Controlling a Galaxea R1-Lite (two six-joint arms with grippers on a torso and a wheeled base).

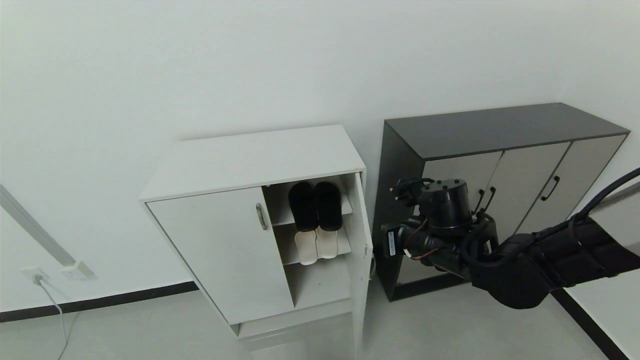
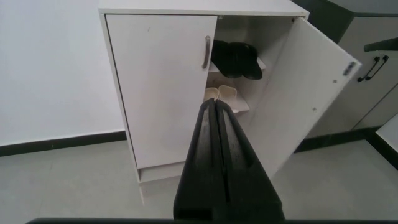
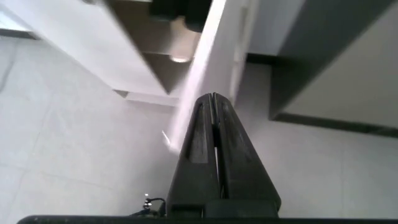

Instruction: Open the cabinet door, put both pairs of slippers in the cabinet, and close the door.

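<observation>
The white cabinet (image 1: 250, 160) stands against the wall with its right door (image 1: 361, 240) swung open and its left door (image 1: 220, 250) closed. A black pair of slippers (image 1: 316, 205) lies on the upper shelf and a white pair of slippers (image 1: 316, 245) on the shelf below. My right arm (image 1: 440, 225) is just outside the open door. The right gripper (image 3: 214, 96) is shut and holds nothing, its tips close to the door's edge (image 3: 205, 68). My left gripper (image 2: 214, 102) is also shut and holds nothing, in front of the cabinet, facing the black slippers (image 2: 236, 59) and the white slippers (image 2: 224, 94).
A dark cabinet (image 1: 500, 135) with grey doors stands directly to the right of the white one, behind my right arm. A wall socket with a cable (image 1: 35, 276) sits low on the left. Bare floor (image 1: 150, 330) lies before both cabinets.
</observation>
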